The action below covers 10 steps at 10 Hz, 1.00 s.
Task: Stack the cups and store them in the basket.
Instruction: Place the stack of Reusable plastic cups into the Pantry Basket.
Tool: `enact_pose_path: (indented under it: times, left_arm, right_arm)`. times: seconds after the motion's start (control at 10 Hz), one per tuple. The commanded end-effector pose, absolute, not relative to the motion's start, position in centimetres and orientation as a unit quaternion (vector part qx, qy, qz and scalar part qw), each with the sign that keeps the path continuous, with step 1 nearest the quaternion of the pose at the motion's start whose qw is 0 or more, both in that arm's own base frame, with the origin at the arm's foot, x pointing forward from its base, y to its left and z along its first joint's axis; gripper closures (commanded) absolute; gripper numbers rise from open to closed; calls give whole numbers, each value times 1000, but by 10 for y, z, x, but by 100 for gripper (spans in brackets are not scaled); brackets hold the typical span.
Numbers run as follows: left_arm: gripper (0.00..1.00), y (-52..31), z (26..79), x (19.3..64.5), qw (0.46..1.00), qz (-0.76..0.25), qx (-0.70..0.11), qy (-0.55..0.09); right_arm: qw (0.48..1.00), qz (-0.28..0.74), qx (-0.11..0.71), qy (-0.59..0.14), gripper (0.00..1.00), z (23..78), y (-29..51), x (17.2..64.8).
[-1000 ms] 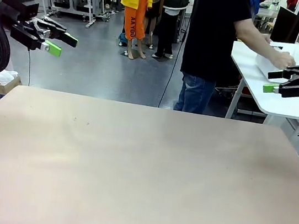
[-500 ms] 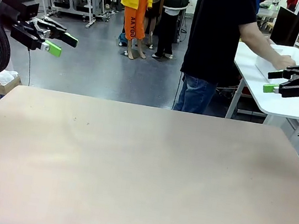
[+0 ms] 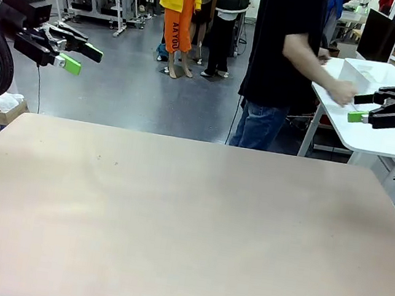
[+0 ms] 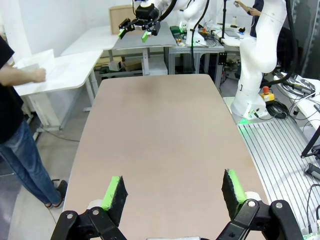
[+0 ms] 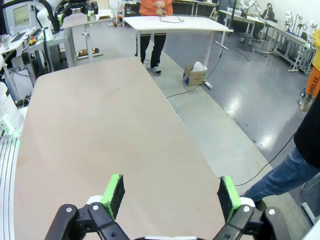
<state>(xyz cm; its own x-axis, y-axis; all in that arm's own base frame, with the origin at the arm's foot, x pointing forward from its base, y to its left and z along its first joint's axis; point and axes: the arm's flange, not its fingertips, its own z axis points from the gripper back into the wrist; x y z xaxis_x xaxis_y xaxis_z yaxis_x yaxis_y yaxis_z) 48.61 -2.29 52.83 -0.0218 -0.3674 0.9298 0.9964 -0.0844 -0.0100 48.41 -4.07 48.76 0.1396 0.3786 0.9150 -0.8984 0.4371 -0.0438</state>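
You see the table [image 3: 186,227] as a bare beige surface reaching from the near edge to the far edge, with both arms held above and outside its two sides. The left pincer [image 3: 80,57] hangs high past the table's left side with its green-padded fingers spread wide; the left wrist view confirms the wide gap between its fingers [image 4: 114,194] over the table's end. The right pincer [image 3: 360,107] hangs past the table's right side, likewise spread wide, and the right wrist view shows its fingers [image 5: 114,193] far apart above the table edge and the grey floor [image 5: 240,100]. Beyond the far right corner stands a white side table [image 3: 390,138]. On it sits the basket [image 3: 365,77], a white tub, just behind the right pincer as you look across. You cannot tell what the basket holds, since its inside is hidden. A person [image 3: 279,64] in a dark shirt and jeans stands between the table's far edge and the side table, with one hand [image 3: 343,93] reaching to the basket's near wall, close beside the right pincer's fingertips.
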Motion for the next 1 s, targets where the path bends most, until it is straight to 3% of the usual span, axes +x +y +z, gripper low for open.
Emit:
enact_pose_path:
  times: [0.0,0.9]
  left_arm:
    - [0,-24,531,485,567,-606,-418,-369]
    - [0,-24,531,485,567,-606,-418,-369]
  right_arm:
    - [711,448,271,-469,0,491,-39,486]
    - [711,448,271,-469,0,491,-39,486]
